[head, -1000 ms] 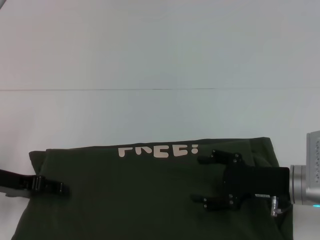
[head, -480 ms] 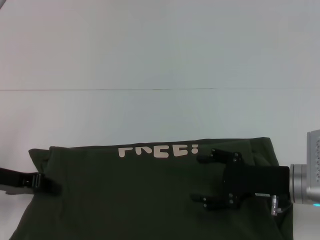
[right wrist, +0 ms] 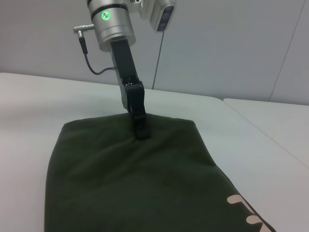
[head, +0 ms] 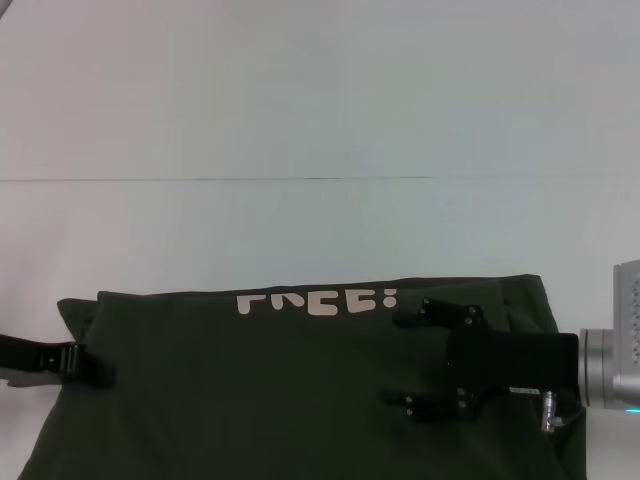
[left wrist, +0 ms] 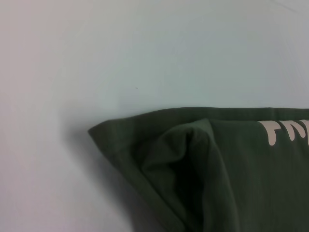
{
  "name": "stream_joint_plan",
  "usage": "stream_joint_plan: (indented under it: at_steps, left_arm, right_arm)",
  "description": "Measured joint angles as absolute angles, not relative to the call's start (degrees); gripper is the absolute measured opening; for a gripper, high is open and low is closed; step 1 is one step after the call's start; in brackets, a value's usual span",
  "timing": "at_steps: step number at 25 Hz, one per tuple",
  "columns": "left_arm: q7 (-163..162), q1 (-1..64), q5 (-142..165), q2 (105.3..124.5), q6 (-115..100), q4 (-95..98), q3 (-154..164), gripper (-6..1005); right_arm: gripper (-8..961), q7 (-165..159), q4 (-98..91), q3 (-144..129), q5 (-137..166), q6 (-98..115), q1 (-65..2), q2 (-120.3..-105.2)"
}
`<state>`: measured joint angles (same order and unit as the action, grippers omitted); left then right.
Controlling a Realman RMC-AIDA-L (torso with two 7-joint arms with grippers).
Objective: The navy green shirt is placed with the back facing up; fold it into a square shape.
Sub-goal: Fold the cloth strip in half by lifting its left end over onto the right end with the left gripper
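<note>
I have the white table [head: 300, 100] wide and bare beyond the navy green shirt [head: 290, 390], which lies along the near edge, its lower part cut off by my head view. The cream "FREE!" lettering [head: 316, 301] sits at the far fold, only partly showing. My right gripper [head: 400, 360] hovers over the shirt's right half, fingers spread. My left gripper [head: 95, 372] sits at the shirt's left edge; whether it pinches cloth I cannot tell.

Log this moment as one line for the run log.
shirt: folded, lettering at far edge | left end effector: at shirt's left edge | right end effector: open, over shirt's right part | table: white
</note>
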<state>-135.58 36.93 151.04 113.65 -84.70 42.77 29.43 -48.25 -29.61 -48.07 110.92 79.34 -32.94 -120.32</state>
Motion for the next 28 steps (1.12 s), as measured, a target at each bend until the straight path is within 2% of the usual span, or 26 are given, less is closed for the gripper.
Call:
stream_joint_plan:
  at_steps: [22, 28]
  left_arm:
    - [-136.3, 36.9, 155.0, 112.79, -84.9, 44.4, 29.5, 58]
    - [-136.4, 37.0, 156.4, 111.61, -86.4, 46.3, 28.7, 59]
  right_arm:
    - [919, -48.3, -29.7, -48.0, 110.2, 80.4, -33.0, -120.32]
    - [920, -48.3, -29.7, -48.0, 110.1, 80.6, -33.0, -120.32]
